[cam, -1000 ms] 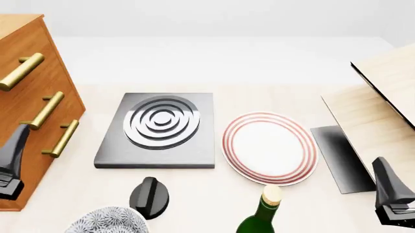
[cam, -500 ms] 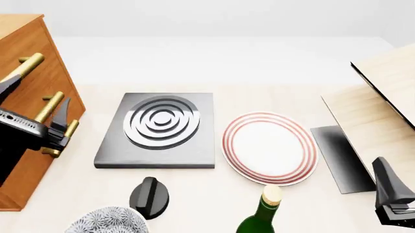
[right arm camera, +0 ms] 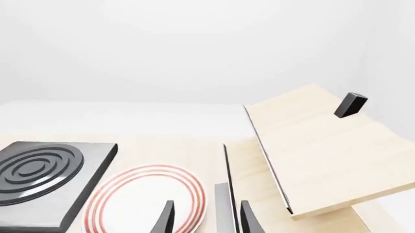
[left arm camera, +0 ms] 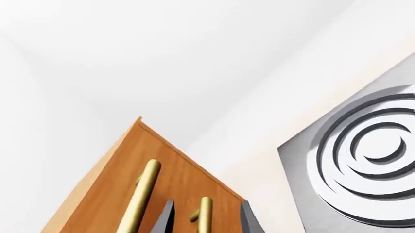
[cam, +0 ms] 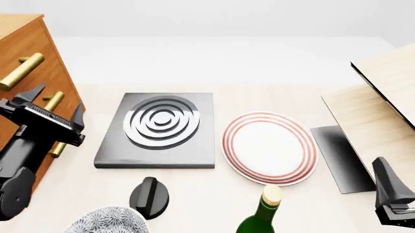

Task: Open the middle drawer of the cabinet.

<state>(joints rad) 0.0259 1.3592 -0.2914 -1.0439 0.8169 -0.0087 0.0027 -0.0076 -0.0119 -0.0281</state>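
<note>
The orange-brown cabinet [cam: 55, 73] stands at the table's far left, its front facing right. The middle drawer [cam: 67, 93] looks flush with the front. Its brass handle [cam: 54, 100] lies between the spread fingers of my left gripper [cam: 55, 112], which is open around it. In the left wrist view that handle [left arm camera: 205, 213] sits between the two fingertips of the left gripper [left arm camera: 206, 222], with the top drawer's handle [left arm camera: 144, 189] beside it on the cabinet [left arm camera: 175, 174]. My right gripper [cam: 384, 174] is open and empty at the near right, and it also shows in the right wrist view [right arm camera: 206, 221].
A grey slab with concentric rings [cam: 159, 128] lies right of the cabinet. A red-rimmed plate [cam: 269, 148], a green bottle [cam: 263, 213], a black knob [cam: 149, 196] and a patterned bowl [cam: 107, 221] sit nearer. Pale wooden boards [cam: 376, 111] and a dark sheet [cam: 340, 155] stand on the right.
My left arm has risen from beside the cabinet's lower front and turned, bringing its open fingers around the middle handle. The right arm has not moved.
</note>
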